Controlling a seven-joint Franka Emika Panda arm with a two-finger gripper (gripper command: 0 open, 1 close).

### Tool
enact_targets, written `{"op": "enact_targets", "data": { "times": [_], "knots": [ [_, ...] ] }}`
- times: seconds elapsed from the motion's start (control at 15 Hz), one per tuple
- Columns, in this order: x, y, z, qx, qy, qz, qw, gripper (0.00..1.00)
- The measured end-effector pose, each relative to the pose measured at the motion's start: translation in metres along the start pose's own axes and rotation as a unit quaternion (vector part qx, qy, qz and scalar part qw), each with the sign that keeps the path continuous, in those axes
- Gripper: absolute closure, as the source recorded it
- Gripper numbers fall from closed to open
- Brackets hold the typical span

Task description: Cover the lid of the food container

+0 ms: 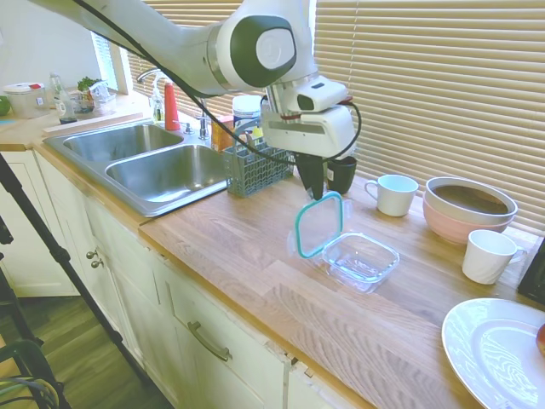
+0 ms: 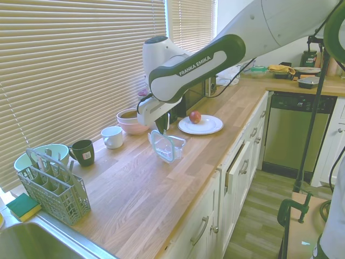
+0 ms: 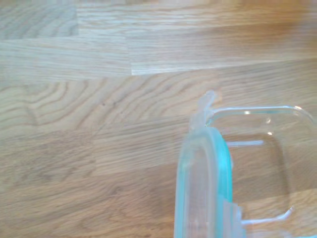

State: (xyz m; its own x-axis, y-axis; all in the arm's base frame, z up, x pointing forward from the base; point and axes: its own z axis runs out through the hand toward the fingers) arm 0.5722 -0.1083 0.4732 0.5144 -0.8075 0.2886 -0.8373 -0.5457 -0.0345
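A: Where was the lid?

B: Standing on edge, nearly upright, at the sink side of the container; its lower edge sat at the dish's rim; the gripper had its fingers closed on the top edge.

A: And the container itself?

B: Flat on the wooden counter, uncovered (the wrist view showed the teal rim edge-on beside the clear glass wall); a white cup and a dark mug stood behind it, a pink bowl further along.

A: Anything else close?

B: A grey cutlery basket beside the sink; a white plate lay well apart.
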Motion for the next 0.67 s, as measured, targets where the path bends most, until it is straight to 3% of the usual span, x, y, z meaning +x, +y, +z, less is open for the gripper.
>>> {"op": "enact_targets", "data": {
  "times": [0.67],
  "knots": [
    [0.036,0.002,-0.006,0.010,0.007,0.007,0.9999,1.00]
  ]
}}
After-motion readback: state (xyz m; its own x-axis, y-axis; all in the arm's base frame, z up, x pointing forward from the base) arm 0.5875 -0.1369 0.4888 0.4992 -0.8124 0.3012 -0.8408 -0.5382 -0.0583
